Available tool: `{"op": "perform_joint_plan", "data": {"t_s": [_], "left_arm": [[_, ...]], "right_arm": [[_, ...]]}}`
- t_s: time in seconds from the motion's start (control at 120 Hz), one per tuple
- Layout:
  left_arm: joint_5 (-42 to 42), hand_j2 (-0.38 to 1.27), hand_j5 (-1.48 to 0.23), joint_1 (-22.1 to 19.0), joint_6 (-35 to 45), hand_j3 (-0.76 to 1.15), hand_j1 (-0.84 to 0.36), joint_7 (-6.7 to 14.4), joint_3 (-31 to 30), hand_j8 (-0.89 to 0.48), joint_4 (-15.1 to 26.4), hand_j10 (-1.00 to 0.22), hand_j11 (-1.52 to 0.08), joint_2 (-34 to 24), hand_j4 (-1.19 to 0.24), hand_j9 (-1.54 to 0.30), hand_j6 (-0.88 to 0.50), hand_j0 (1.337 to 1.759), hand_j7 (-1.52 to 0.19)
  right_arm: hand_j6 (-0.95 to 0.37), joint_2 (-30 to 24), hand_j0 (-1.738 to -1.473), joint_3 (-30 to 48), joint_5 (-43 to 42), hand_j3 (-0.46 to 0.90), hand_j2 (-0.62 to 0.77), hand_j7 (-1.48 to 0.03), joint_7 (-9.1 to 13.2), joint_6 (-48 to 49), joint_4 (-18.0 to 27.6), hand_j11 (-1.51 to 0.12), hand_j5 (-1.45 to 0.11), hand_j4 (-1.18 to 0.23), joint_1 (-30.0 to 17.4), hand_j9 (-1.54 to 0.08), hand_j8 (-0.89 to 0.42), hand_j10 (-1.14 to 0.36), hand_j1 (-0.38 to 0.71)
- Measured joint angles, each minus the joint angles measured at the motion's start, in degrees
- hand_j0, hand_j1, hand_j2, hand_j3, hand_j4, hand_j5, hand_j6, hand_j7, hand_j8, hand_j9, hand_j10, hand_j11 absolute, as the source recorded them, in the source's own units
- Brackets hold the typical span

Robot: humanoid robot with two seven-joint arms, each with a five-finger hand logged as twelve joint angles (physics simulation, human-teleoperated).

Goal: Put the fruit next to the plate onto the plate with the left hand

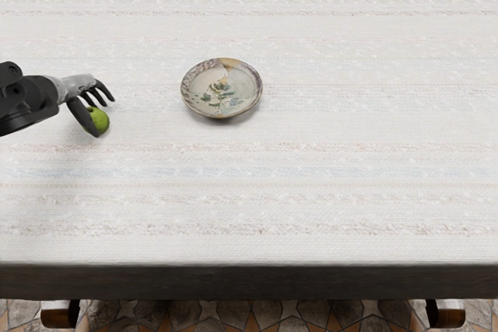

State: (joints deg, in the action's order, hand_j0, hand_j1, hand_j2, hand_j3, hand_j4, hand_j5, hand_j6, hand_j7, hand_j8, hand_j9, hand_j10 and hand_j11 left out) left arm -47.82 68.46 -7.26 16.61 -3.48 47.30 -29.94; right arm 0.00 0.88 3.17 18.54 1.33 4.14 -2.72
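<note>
The small round green fruit (100, 120) lies near the left edge of the white cloth-covered table (327, 176). Bare cloth separates it from the round patterned ceramic plate (222, 88), further toward the middle. The left hand (84, 99) is at the fruit with its dark fingers (102, 92) spread apart above it and its thumb (83, 115) against the fruit's left side, not clamped.

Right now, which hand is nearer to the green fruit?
Left. The left hand is right at the green fruit, with one finger across its left side and the others spread above it. The right hand is not in view.
</note>
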Motion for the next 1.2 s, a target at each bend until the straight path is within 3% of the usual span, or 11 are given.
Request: {"op": "perform_joint_plan", "data": {"t_s": [0.35,0.642,0.767,0.925,0.975,1.0,1.042,1.075,1.167,1.2], "left_arm": [[0.0,0.12,-0.66,0.0,0.0,0.00,-0.24,0.0,0.0,-0.50,1.1,-0.51,-0.66,-1.0,-0.51,-0.66,-0.51,1.657,-0.66],[0.0,0.34,-0.79,0.0,-0.1,0.00,-0.26,0.2,-0.1,-0.52,1.4,-0.60,-0.79,-1.1,-0.61,-0.79,-0.53,1.656,-0.79],[0.0,0.36,-0.84,-0.1,0.0,0.00,-0.27,0.2,-0.3,-0.48,1.4,-0.64,-0.87,-1.0,-0.66,-0.87,-0.49,1.654,-0.85],[0.0,0.27,-0.90,-0.2,-0.1,0.00,-0.26,0.2,-0.5,-0.43,1.4,-0.68,-0.96,-0.9,-0.71,-0.96,-0.44,1.648,-0.93],[0.0,0.16,-0.91,-0.6,-0.1,0.00,-0.24,0.2,-0.5,-0.41,1.4,-0.68,-1.00,-0.8,-0.73,-1.00,-0.42,1.645,-0.96],[0.1,0.25,-0.92,-0.7,-0.1,0.00,-0.26,0.2,-0.4,-0.40,1.4,-0.69,-1.02,-0.8,-0.74,-1.01,-0.42,1.645,-0.97],[0.1,0.23,-0.93,-0.7,-0.1,0.00,-0.28,0.2,-0.4,-0.38,1.4,-0.70,-1.04,-0.8,-0.75,-1.03,-0.39,1.645,-0.99],[0.1,0.36,-0.95,-0.7,-0.1,0.00,-0.32,0.2,-0.5,-0.36,1.4,-0.71,-1.05,-0.8,-0.75,-1.04,-0.36,1.645,-1.00],[0.2,0.36,-1.02,-0.7,-0.3,0.00,-0.36,0.3,-0.5,-0.32,1.4,-0.69,-1.10,-0.9,-0.69,-1.10,-0.29,1.642,-1.06],[0.3,0.47,-1.06,-0.7,-0.3,0.00,-0.39,0.3,-0.5,-0.30,1.4,-0.68,-1.12,-1.0,-0.67,-1.12,-0.27,1.641,-1.08]], "right_arm": [[0.00,0.0,-1.658,0.0,0.0,0.00,0.00,0.00,0.0,0.0,0.0,0.00,0.00,0.00,0.0,0.00,0.00,0.00,-0.35],[0.00,0.0,-1.658,0.0,0.0,0.00,0.00,0.00,0.0,0.0,0.0,0.00,0.00,0.00,0.0,0.00,0.00,0.00,-0.35],[0.00,0.0,-1.658,0.0,0.0,0.00,0.00,0.00,0.0,0.0,0.0,0.00,0.00,0.00,0.0,0.00,0.00,0.00,-0.35],[0.00,0.0,-1.658,0.0,0.0,0.00,0.00,0.00,0.0,0.0,0.0,0.00,0.00,0.00,0.0,0.00,0.00,0.00,-0.35],[0.00,0.0,-1.658,0.0,0.0,0.00,0.00,0.00,0.0,0.0,0.0,0.00,0.00,0.00,0.0,0.00,0.00,0.00,-0.35],[0.00,0.0,-1.658,0.0,0.0,0.00,0.00,0.00,0.0,0.0,0.0,0.00,0.00,0.00,0.0,0.00,0.00,0.00,-0.35],[0.00,0.0,-1.658,0.0,0.0,0.00,0.00,0.00,0.0,0.0,0.0,0.00,0.00,0.00,0.0,0.00,0.00,0.00,-0.35],[0.00,0.0,-1.658,0.0,0.0,0.00,0.00,0.00,0.0,0.0,0.0,0.00,0.00,0.00,0.0,0.00,0.00,0.00,-0.35],[0.00,0.0,-1.658,0.0,0.0,0.00,0.00,0.00,0.0,0.0,0.0,0.00,0.00,0.00,0.0,0.00,0.00,0.00,-0.35],[0.00,0.0,-1.658,0.0,0.0,0.00,0.00,0.00,0.0,0.0,0.0,0.00,0.00,0.00,0.0,0.00,0.00,0.00,-0.35]]}}
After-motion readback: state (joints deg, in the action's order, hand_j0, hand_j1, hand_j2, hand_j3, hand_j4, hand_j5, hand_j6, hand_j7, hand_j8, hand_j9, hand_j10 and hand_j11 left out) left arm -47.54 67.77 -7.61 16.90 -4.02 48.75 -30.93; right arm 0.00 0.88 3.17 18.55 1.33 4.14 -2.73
